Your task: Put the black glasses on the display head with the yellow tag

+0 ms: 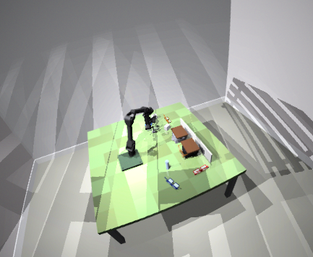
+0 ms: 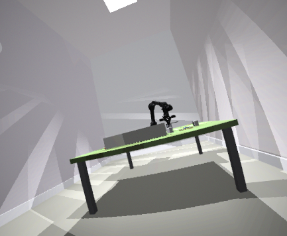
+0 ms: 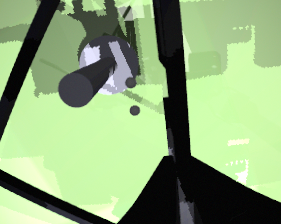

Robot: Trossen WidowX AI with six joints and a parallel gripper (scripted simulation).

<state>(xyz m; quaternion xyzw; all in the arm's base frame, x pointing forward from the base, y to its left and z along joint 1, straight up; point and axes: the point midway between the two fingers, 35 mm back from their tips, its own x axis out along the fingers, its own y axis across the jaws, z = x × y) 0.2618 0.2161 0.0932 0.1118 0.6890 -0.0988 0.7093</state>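
A: Black glasses [image 1: 156,128], where?

B: Up at the fingers [image 1: 148,123] [image 2: 167,119], above the table [image 1: 118,206] [image 2: 145,142] [image 3: 106,155], thin and dark in the top view. Too small there to make out bridge or temples.

A: And the grip?

B: Clenched on the black glasses, not released. Exact contact point? Cannot tell.

A: On a head already?

B: No, well apart from both. See the pair of display heads [image 1: 180,133] [image 1: 191,146], brown on top, side by side in front of a long pale panel [image 1: 198,142] [image 2: 135,135]. Cannot tell which with the yellow tag.

A: Anything close to the fingers?

B: Look just beside, toward the panel: a small white block-like object [image 1: 167,127]. Then, a little farther out, orange glasses [image 1: 167,119].

A: From the wrist?

B: Below, a round pale base with a dark post [image 3: 86,85], rising toward the camera, plus two small dark balls [image 3: 131,82] [image 3: 135,110] just beside. Cannot tell what part of what.

A: Across the table?

B: Find red glasses [image 1: 201,169] near the panel's end, blue glasses [image 1: 173,183] nearer the edge, and between the blue pair and the heads, a pale blue cylinder [image 1: 167,164], upright.
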